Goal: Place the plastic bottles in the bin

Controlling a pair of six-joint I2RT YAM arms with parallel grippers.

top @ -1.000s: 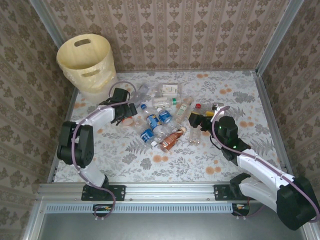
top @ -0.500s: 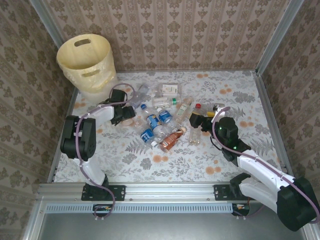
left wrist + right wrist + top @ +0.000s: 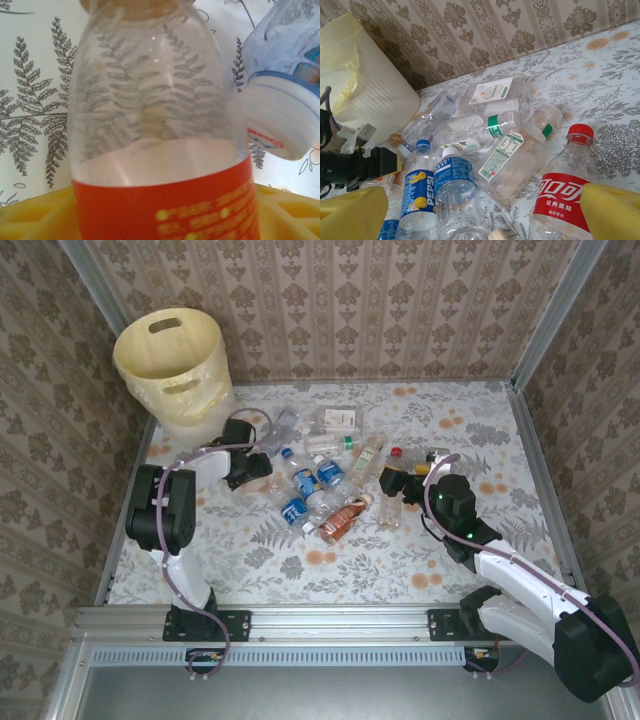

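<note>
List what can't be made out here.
- Left wrist: orange-label bottle, cap cut by the top edge, print blurred; whether the left jaws grip it, unclear.
- Right wrist: red-label bottle, base cut by the bottom edge.
- Top external: bin contents, hidden by its wall.

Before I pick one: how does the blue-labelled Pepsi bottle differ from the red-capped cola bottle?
The clear plastic Pepsi bottle has a blue label and blue cap; the clear plastic cola bottle has a red label and red cap. In the right wrist view the Pepsi bottle lies left, the cola bottle right. Both lie flat, caps toward the wall.
</note>
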